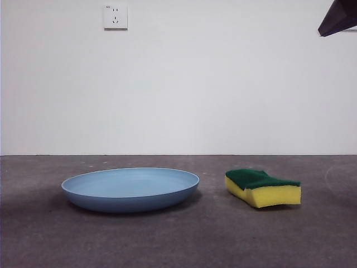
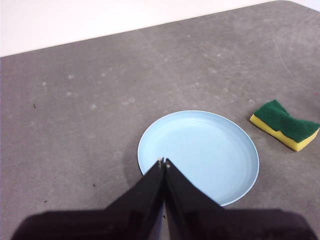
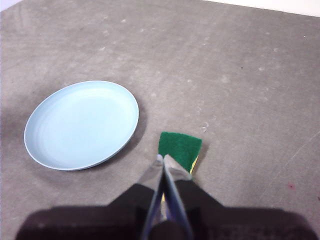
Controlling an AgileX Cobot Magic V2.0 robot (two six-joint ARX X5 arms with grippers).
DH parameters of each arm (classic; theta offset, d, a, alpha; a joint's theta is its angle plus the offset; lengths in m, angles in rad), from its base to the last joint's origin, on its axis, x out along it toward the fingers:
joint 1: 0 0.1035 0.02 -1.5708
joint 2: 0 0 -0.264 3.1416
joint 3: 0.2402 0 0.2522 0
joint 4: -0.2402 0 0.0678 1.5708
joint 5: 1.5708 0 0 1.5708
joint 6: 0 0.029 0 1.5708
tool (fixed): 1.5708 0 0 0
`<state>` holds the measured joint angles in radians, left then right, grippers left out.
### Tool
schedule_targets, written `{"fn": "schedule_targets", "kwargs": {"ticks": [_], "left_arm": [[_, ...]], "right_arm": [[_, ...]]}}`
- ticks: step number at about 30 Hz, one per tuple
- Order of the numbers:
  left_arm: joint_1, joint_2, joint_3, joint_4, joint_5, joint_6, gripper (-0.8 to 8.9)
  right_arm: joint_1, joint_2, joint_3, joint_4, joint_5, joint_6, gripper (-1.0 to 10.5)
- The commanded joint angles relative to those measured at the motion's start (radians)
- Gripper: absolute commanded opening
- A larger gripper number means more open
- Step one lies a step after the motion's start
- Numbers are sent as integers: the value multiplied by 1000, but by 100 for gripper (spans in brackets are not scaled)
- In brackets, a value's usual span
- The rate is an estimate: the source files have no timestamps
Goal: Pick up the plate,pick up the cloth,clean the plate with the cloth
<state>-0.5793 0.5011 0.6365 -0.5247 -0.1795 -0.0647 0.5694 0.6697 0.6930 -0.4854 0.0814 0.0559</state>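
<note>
The light-blue plate lies flat on the grey table, left of centre in the front view. To its right lies the cloth, a yellow sponge with a green scouring top. My left gripper hangs shut high above the plate, with the cloth off to one side. My right gripper hangs shut above the cloth, the plate lying beside it. In the front view one arm shows only as a black tip at the top right corner.
A white wall with a power socket stands behind the grey table. The table's far edge meets the wall.
</note>
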Motion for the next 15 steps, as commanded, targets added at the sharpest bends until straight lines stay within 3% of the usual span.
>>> {"fn": "schedule_targets", "kwargs": {"ticks": [1,12,15], "left_arm": [[-4,8,-2,0,-1,-14,-2],[-4,27,-2,0,-1,-14,-2],[-3,25,-2,-6,-9,76,-2]], "right_arm": [[2,-3,-6,5,3,14,0],[2,-2,-6,5,3,14,0],[2,-2,-6,5,3,14,0]]}}
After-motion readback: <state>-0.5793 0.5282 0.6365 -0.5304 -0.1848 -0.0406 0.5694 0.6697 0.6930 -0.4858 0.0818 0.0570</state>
